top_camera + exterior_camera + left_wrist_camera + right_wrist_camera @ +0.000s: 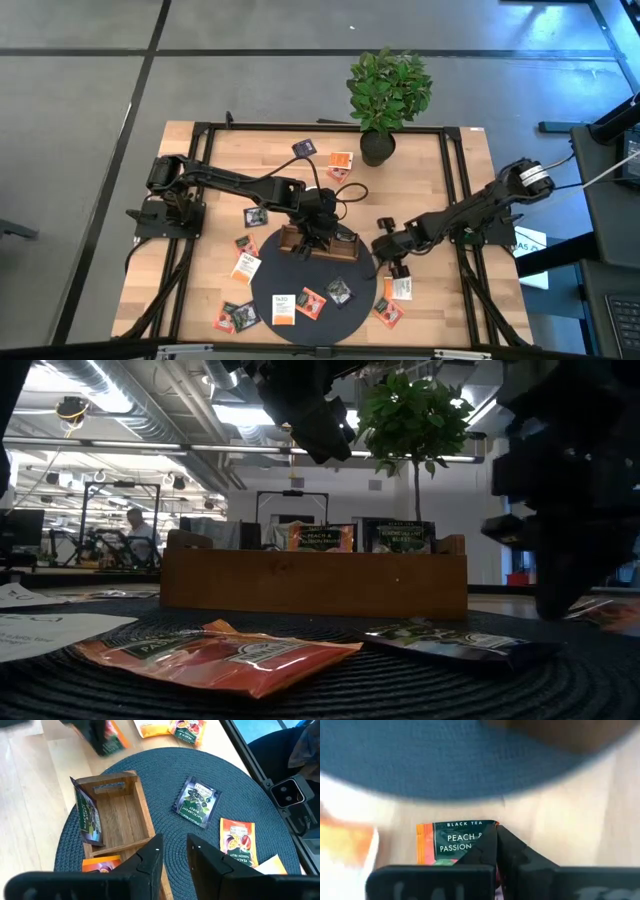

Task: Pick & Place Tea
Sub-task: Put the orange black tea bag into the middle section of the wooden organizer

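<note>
Right hand (pixel 496 851) clamped on a flat sachet (pixel 451 842) lying crosswise before it; tray (pixel 120 815) holds two upright sachets.

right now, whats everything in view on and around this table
table: one, light wood, under everything
mat: one, round, dark, at the table edge opposite the plant
tray: one, brown wood, on the mat's rim
loose tea sachets: about twelve, orange, white and dark, scattered on mat and table
sachets in the tray: at least two, one dark, one orange
plant: one, green in a black pot, table edge
person: one, far back in the room
left gripper: dark fingers apart, empty, above the tray
right gripper: dark fingers shut at the corner of an orange peach sachet, on the table beside the mat
</note>
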Action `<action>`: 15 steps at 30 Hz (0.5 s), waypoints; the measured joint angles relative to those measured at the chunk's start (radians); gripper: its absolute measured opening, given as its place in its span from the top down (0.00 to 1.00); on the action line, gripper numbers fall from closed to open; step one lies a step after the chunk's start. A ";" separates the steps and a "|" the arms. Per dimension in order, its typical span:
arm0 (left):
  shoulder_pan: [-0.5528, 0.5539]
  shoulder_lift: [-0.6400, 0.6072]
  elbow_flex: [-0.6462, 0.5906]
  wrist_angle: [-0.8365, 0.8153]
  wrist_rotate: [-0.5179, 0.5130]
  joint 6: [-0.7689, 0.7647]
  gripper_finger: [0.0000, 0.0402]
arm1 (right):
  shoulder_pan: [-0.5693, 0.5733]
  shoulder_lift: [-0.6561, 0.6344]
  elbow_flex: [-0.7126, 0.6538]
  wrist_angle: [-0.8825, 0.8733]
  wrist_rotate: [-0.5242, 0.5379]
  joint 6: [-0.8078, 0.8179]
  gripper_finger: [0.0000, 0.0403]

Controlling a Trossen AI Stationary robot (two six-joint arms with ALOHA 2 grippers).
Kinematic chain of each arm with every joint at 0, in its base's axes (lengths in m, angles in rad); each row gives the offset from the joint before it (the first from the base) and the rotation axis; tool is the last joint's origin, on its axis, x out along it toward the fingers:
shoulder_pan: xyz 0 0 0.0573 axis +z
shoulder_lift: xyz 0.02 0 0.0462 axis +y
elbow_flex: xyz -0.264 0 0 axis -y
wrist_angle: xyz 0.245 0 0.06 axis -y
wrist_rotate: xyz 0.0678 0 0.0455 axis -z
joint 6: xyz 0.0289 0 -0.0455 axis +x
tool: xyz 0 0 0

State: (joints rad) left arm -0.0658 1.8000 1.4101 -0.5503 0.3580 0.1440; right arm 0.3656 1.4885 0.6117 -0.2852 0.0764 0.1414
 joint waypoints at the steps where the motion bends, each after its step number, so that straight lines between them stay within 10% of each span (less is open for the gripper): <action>1: 0.000 -0.001 0.000 -0.001 0.000 0.000 0.79 | 0.000 -0.028 -0.004 -0.024 0.008 0.013 0.99; 15: 0.020 -0.041 -0.013 0.073 0.017 0.009 0.80 | 0.049 -0.368 0.005 0.049 0.459 0.191 1.00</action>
State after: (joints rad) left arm -0.0455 1.7593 1.3968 -0.4768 0.3749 0.1530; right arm 0.4151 1.1209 0.6167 -0.2365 0.5351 0.3323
